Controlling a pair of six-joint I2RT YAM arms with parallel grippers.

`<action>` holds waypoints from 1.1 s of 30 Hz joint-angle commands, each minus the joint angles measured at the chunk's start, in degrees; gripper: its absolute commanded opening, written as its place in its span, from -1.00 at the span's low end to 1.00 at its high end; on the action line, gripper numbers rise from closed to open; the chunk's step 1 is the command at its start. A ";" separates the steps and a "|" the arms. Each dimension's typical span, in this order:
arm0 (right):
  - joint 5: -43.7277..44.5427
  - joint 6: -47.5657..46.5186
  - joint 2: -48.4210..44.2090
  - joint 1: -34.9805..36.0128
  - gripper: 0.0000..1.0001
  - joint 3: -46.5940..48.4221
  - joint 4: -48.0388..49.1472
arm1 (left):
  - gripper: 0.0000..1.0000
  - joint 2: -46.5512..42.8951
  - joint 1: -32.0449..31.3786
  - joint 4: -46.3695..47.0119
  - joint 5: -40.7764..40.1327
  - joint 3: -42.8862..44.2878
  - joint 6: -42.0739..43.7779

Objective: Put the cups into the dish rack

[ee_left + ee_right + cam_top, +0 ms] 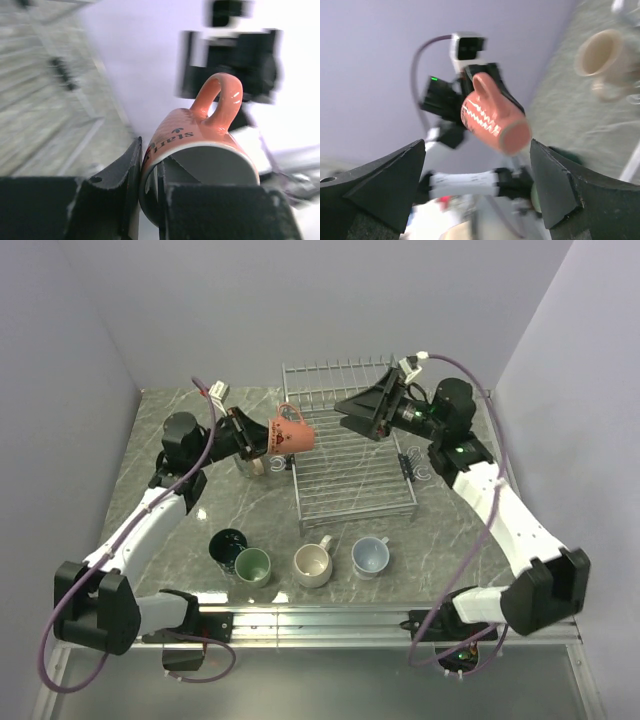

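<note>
My left gripper [268, 437] is shut on the rim of the small reddish-brown mug [291, 433], one finger inside and one outside. It holds the mug on its side in the air by the left edge of the silver wire dish rack [355, 465]. In the left wrist view the gripper [150, 167] pinches the mug [200, 132], handle up. My right gripper [357, 415] is open above the rack's back, facing that mug. In the right wrist view the mug [492, 120] hangs between and beyond the spread jaws of this gripper [477, 150].
Dark teal [228, 545], light green [253, 566], beige [313, 564] and pale blue-white [370, 556] mugs stand in a row near the table's front. A cream mug [256, 468] stands partly hidden under my left gripper. Wire hooks [412, 462] hang on the rack's right side.
</note>
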 commanded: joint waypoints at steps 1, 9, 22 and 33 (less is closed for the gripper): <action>-9.32 17.83 2.81 0.22 0.84 -1.31 24.54 | -0.99 1.42 -0.04 34.06 7.85 -1.53 -21.73; -9.06 14.59 4.84 3.12 0.84 1.42 19.91 | -0.99 5.65 -0.13 50.98 5.30 -3.12 -33.28; -9.33 10.98 7.92 9.89 0.83 7.12 16.48 | -0.99 5.92 -1.88 40.42 2.93 -0.66 -25.89; -8.89 9.75 11.08 11.29 0.66 9.06 13.49 | -0.99 4.16 -2.67 28.57 -1.55 -0.31 -20.18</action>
